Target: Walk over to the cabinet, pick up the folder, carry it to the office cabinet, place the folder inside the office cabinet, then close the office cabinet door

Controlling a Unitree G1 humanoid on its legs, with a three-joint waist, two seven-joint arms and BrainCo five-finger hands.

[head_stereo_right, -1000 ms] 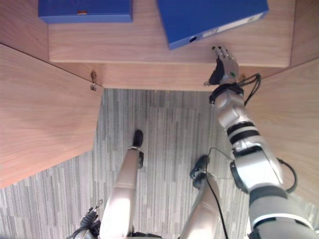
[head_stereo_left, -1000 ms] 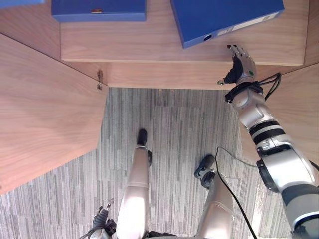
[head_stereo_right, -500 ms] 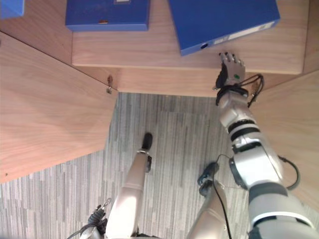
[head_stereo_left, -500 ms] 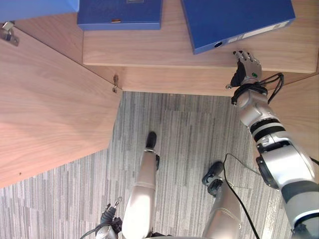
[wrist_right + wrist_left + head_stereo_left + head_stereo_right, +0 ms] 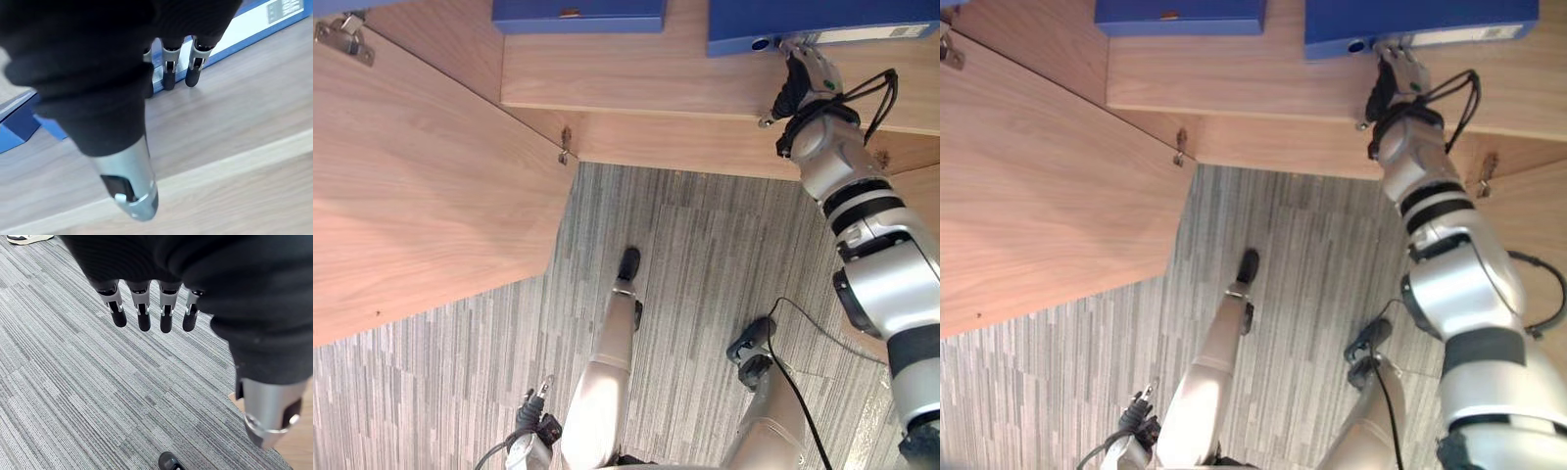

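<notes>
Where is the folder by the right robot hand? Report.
Left eye view, upper right: the blue folder lies on the cabinet shelf, its spine at the fingertips of the right robot hand.

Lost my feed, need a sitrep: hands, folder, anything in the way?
Right hand open, straight fingers at the folder spine on the cabinet shelf. Left hand open, over carpet. Cabinet door wide open; second folder apart, leftward.
</notes>
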